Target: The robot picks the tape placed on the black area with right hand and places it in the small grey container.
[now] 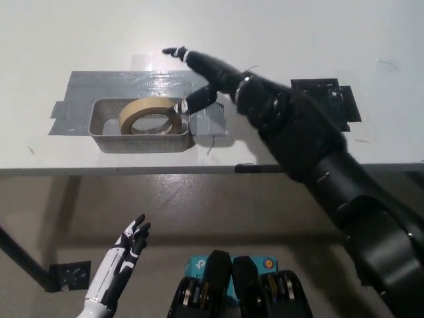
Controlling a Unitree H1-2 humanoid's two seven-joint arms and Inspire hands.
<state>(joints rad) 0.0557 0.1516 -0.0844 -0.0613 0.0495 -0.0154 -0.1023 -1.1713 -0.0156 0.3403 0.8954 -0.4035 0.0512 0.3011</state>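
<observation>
The tape (150, 116) lay in the grey container (140, 126) while the right hand (207, 76) hovered just right, fingers spread and empty; the left hand (124, 257) hung low, fingers apart.

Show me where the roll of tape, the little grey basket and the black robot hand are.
tape (173, 112): head view, on the roll's right rim.
small grey container (99, 136): head view, on its front left wall.
right robot hand (209, 76): head view, on the middle of the open black hand.
</observation>
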